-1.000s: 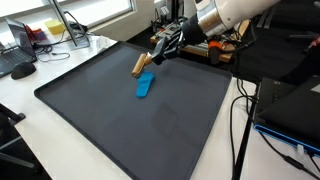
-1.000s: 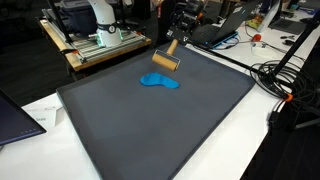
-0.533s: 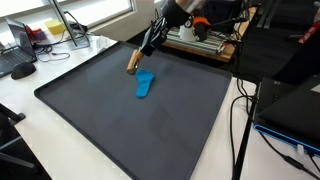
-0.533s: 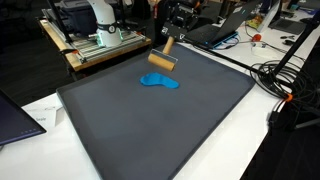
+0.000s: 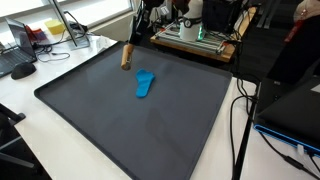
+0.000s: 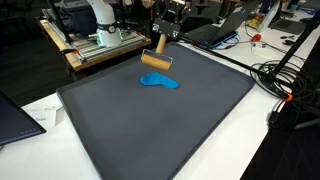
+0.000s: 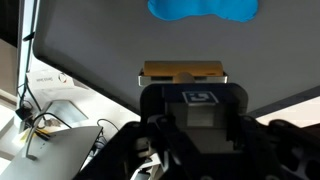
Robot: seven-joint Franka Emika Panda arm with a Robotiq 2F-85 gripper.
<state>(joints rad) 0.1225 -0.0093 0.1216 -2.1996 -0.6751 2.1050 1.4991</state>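
My gripper [image 5: 140,30] [image 6: 163,38] is shut on the handle of a wooden tool [image 5: 127,55] [image 6: 156,60] with a roller head in a metal frame. The tool hangs head down above the far edge of a dark mat [image 5: 120,125] [image 6: 150,130]. A flat blue object [image 5: 145,83] [image 6: 160,81] lies on the mat just in front of the tool and apart from it. In the wrist view the gripper [image 7: 186,100] fills the lower half. The wooden head [image 7: 183,72] sticks out beyond it, and the blue object [image 7: 200,8] is at the top edge.
The mat covers a white table [image 5: 70,55]. A machine on a wooden cart [image 6: 98,42] stands behind the mat. Cables [image 6: 282,82] trail off one side of the table. A keyboard [image 5: 20,68] and clutter sit on a neighbouring desk.
The gripper has carried the wooden tool away from the blue object toward the mat's far edge and corner. The blue object has stayed put.
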